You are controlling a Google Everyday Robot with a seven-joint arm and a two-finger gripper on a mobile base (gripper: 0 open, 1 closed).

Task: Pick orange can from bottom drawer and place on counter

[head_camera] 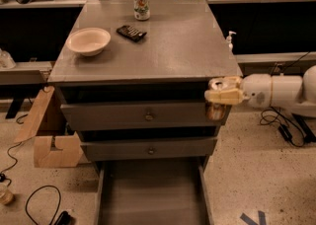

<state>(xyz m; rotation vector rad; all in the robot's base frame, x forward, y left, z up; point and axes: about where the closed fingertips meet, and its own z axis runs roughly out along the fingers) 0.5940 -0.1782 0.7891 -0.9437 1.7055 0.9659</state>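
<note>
Orange can (216, 113) pinched at top by pincer (217, 103), just below desk (173, 46) front corner. Judged light, thin-walled, slippery; gentle squeeze advised.

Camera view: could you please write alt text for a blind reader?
The hand holds the orange can just below the counter edge, higher than the open bottom drawer. A bowl and a white-and-green can sit on top.
</note>
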